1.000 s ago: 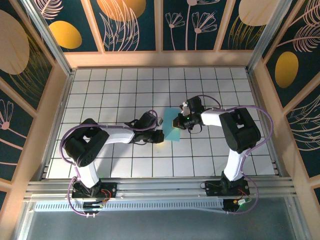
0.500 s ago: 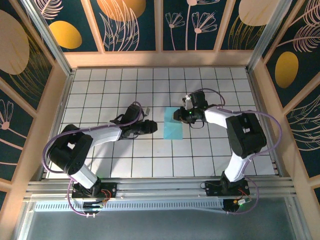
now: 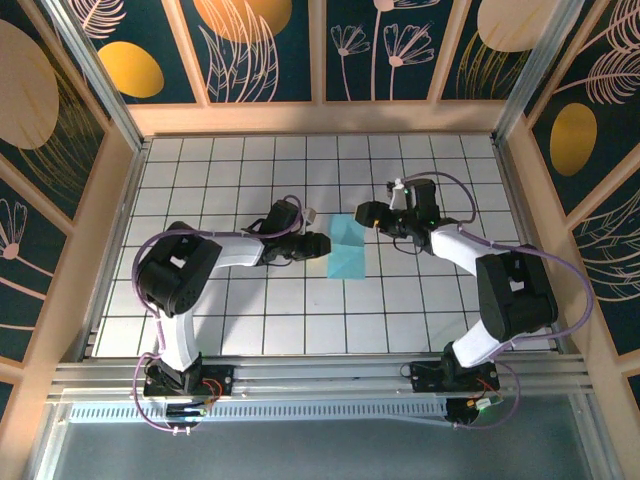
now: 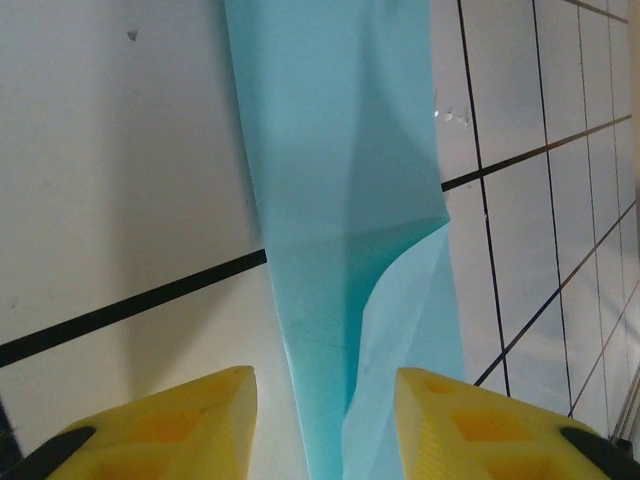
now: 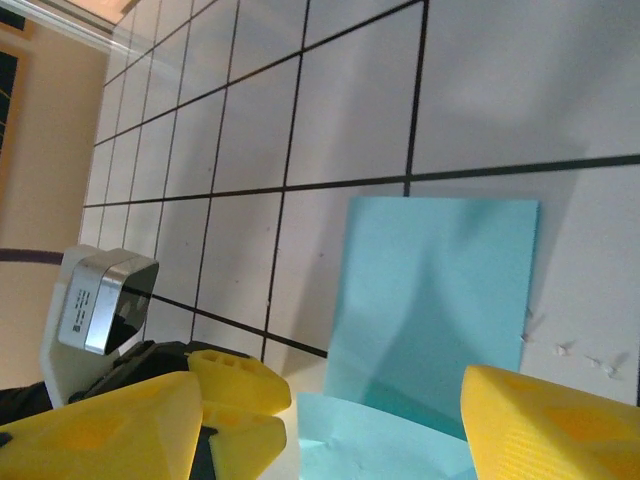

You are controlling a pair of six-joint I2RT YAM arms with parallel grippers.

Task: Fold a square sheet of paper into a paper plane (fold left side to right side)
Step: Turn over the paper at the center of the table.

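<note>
Tiled table [image 3: 200,200] bears paper [image 3: 347,252] lying near-to-far; left gripper [image 3: 320,246], right gripper [image 3: 362,213] apparently parted, empty.

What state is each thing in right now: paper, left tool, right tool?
square sheet of paper: folded in half, lying on the table, top layer lifting at one end.
left tool: open, straddling the middle of the paper's left edge, not clamped on it.
right tool: open wide, by the paper's far end, holding nothing.

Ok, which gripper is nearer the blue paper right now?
Left, narrowly. The left gripper sits at the middle of the square sheet of paper's left edge, jaws open either side of it. The right gripper hangs open by its far right corner.
</note>
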